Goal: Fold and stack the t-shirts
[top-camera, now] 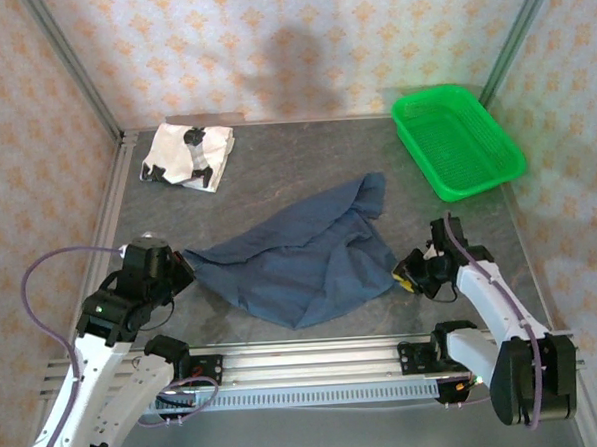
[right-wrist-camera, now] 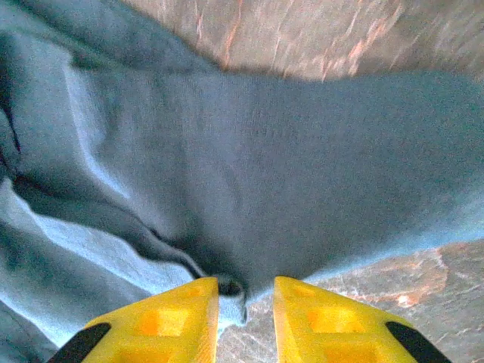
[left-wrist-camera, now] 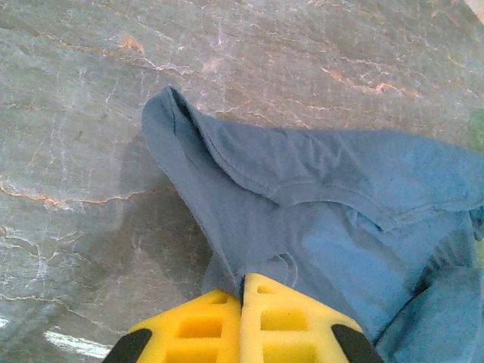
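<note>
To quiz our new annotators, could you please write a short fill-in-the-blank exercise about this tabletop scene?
1. The green basket stands at the far ____ corner of the table.
2. The white t-shirt with black patches lies ____ at the far left.
3. The left gripper is ____ on an edge of the navy t-shirt.
Missing words: right; folded; shut.

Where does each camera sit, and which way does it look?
Top external: above and behind, looking down at the table; both arms show.
Left wrist: looks past the left gripper, shut on the navy t-shirt.
Right wrist: looks past the right gripper, open at that shirt's edge.
All three share the navy t-shirt.
</note>
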